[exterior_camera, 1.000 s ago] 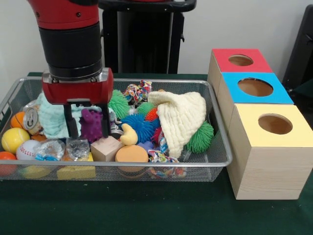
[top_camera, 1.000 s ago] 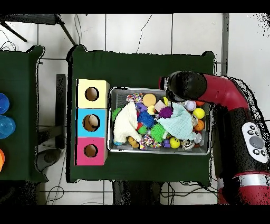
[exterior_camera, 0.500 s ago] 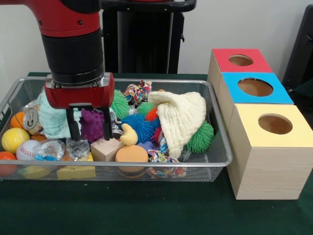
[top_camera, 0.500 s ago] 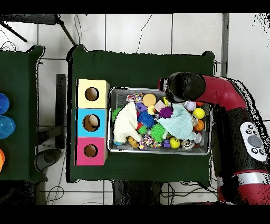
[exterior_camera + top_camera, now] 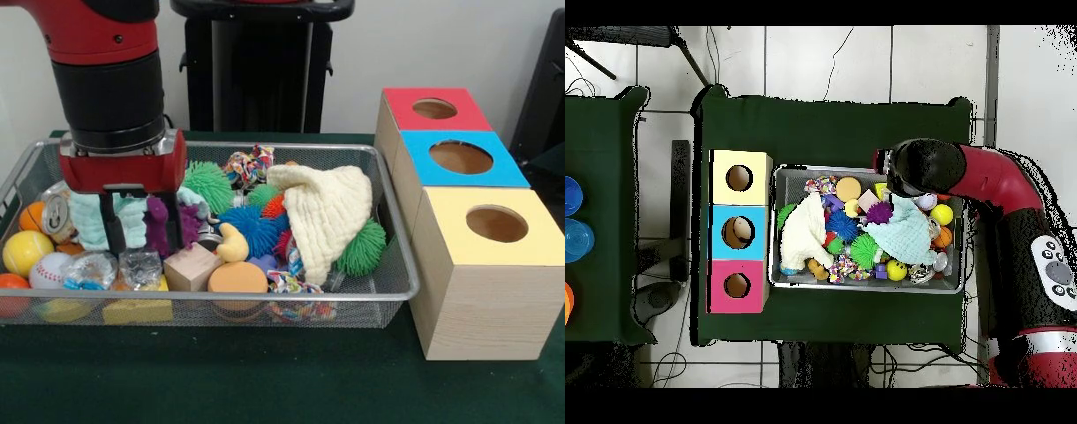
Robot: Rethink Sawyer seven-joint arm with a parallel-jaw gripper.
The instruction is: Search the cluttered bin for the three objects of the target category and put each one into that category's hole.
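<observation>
My gripper (image 5: 144, 247) hangs open above the left part of the wire bin (image 5: 265, 299), its two black fingers (image 5: 113, 231) straddling a purple spiky toy (image 5: 159, 225) and the edge of a teal cloth (image 5: 88, 216). Nothing is held. Below the tips lie a crinkled clear wrapper (image 5: 139, 265) and a wooden block (image 5: 190, 268). Three boxes stand to the right, with holes in a red top (image 5: 433, 108), a blue top (image 5: 461, 157) and a yellow top (image 5: 494, 223). In the overhead view the arm's wrist (image 5: 920, 165) hides the gripper over the bin's corner (image 5: 865, 288).
A cream cloth (image 5: 331, 212) drapes over the right part of the pile, beside a green spiky ball (image 5: 362, 247) and a blue spiky ball (image 5: 252, 230). A yellow ball (image 5: 25, 252), baseball (image 5: 48, 269), can (image 5: 57, 215), orange disc (image 5: 237, 278) and rope toy (image 5: 249, 165) also lie there.
The gripper has shifted to the left in the front view, staying open and above the things in the bin. The purple spiky toy now sits by its right finger.
</observation>
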